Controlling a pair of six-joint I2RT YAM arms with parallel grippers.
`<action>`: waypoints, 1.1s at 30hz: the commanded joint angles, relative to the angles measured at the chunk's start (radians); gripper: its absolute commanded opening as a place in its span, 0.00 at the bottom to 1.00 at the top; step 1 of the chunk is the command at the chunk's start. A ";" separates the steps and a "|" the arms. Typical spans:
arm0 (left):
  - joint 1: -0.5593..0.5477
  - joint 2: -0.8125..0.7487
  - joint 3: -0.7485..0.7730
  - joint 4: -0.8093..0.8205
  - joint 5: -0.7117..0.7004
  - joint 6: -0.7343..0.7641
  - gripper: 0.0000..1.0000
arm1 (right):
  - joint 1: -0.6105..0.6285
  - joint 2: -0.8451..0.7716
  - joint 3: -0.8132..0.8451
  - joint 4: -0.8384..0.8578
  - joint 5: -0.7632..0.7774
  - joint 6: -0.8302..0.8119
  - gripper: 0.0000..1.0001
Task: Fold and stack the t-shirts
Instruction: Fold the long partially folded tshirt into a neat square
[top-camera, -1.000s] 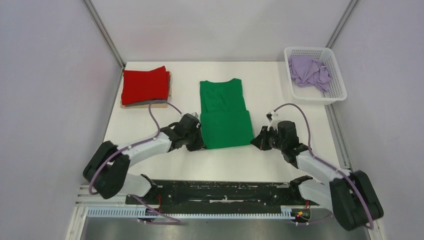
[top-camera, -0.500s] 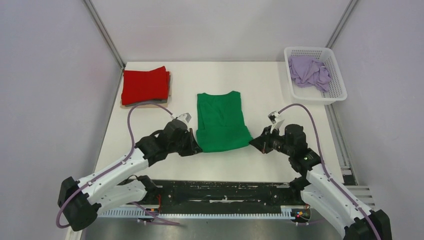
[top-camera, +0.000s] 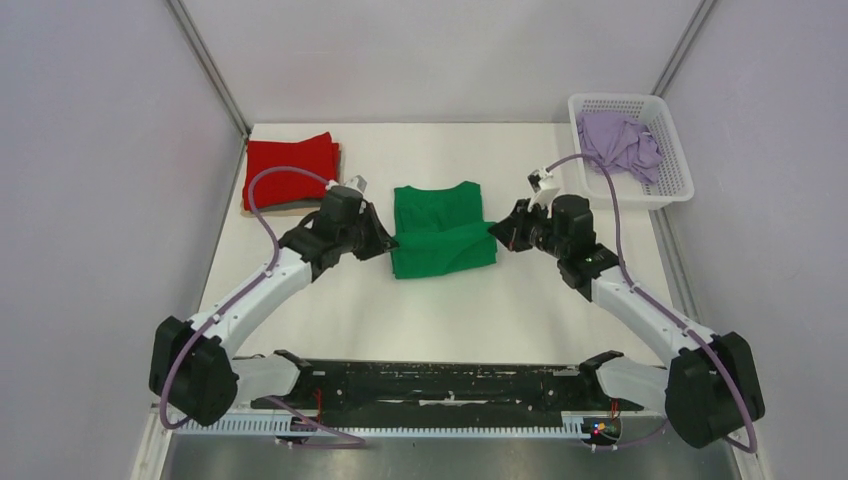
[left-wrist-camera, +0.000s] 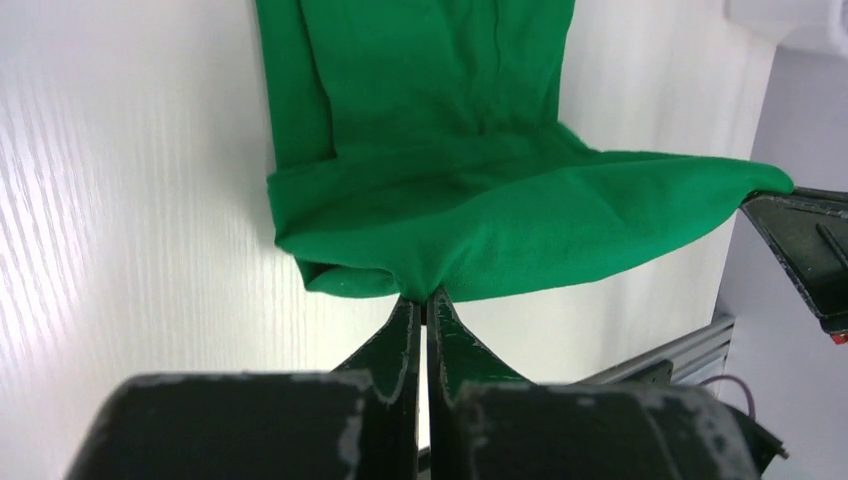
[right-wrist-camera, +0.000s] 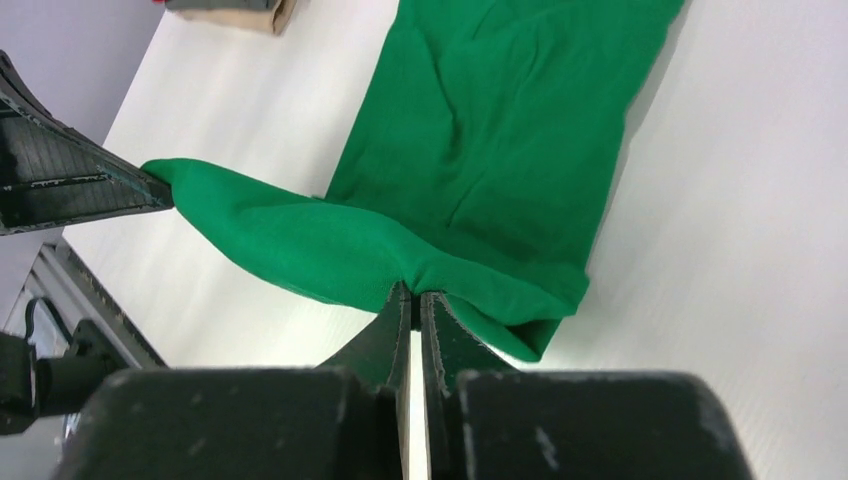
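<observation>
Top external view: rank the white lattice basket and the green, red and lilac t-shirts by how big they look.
1. white plastic lattice basket
2. bright green t-shirt, partly folded
3. folded red t-shirt, only a little smaller than the green one
4. crumpled pale lilac t-shirt, inside the basket

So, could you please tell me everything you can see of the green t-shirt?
The green t-shirt is plain, bright green, soft-looking fabric, lying on the white table with its neck end away from the arms. Its near hem is raised off the surface and stretched between the shut left gripper, which pinches one corner, and the shut right gripper, which pinches the other. The far part lies flat, lightly creased.
</observation>
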 joint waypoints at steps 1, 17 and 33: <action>0.057 0.069 0.115 0.081 0.038 0.096 0.02 | -0.020 0.088 0.120 0.103 0.025 0.005 0.00; 0.211 0.446 0.368 0.130 0.115 0.162 0.02 | -0.070 0.434 0.365 0.203 -0.001 -0.001 0.00; 0.242 0.734 0.584 0.123 0.103 0.180 0.02 | -0.105 0.723 0.494 0.307 0.021 0.002 0.00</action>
